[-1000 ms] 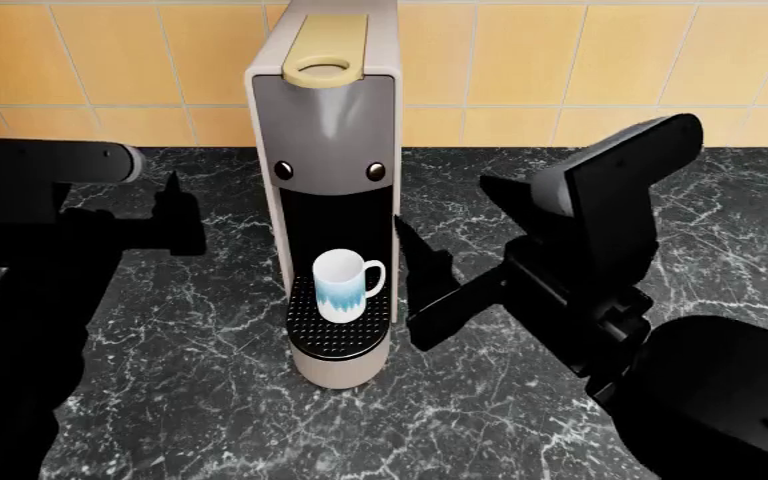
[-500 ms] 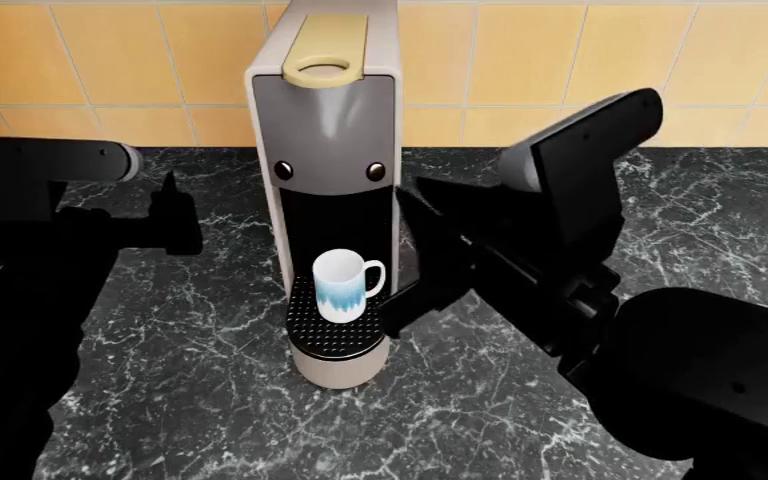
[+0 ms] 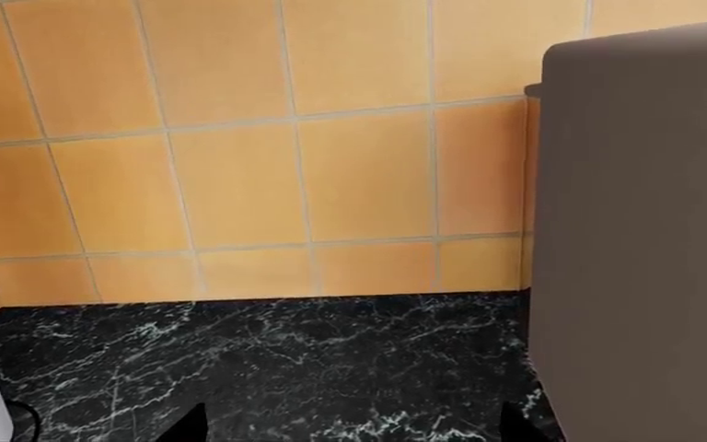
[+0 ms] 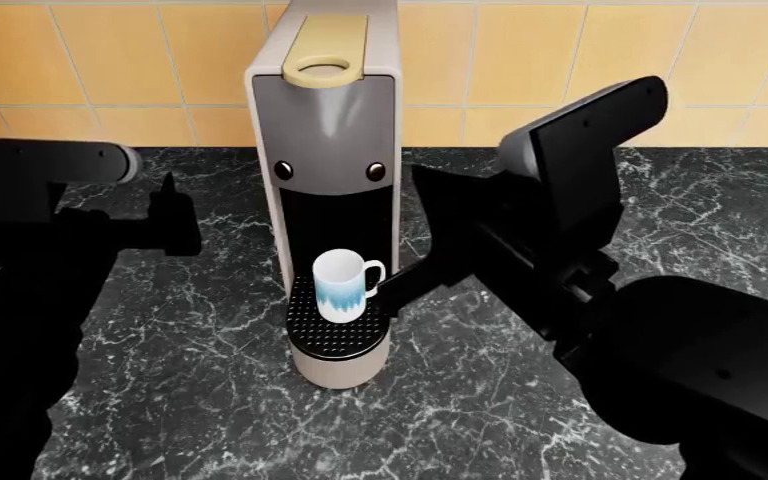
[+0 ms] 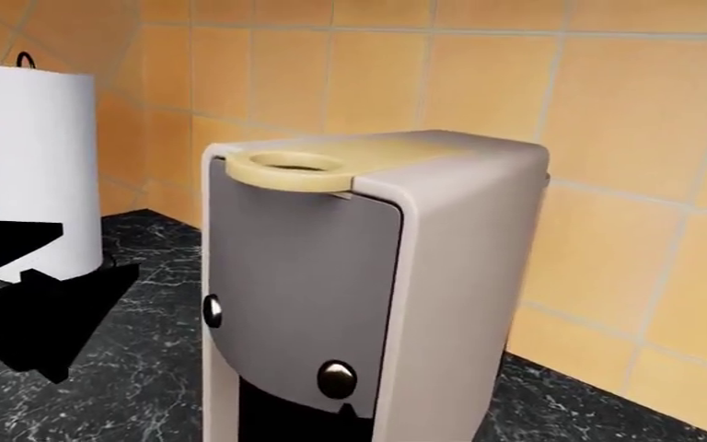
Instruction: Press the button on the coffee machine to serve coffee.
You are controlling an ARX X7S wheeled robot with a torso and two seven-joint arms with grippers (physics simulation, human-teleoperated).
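Note:
The coffee machine point(image 4: 324, 130) stands upright at the back of the counter, grey-beige with a yellowish lid. It has two small dark buttons, the left one point(image 4: 284, 171) and the right one point(image 4: 376, 171). A white and blue cup point(image 4: 341, 285) sits in the dark recess on the round black drip tray point(image 4: 337, 338). My right gripper point(image 4: 404, 235) is open, with its fingers close against the machine's right side. The right wrist view shows the machine's front point(image 5: 305, 276) and both buttons point(image 5: 336, 378) close up. My left gripper point(image 4: 181, 215) is open and empty, left of the machine; its fingertips point(image 3: 188, 428) show wide apart.
The black marble counter point(image 4: 197, 340) meets a yellow tiled wall point(image 4: 117, 70) behind. A white paper towel roll point(image 5: 34, 175) stands at the far left of the counter. The machine's side wall point(image 3: 648, 230) fills one side of the left wrist view.
My right arm has swung a little left toward the machine, its fingers still beside the machine's right side. The left arm has not moved.

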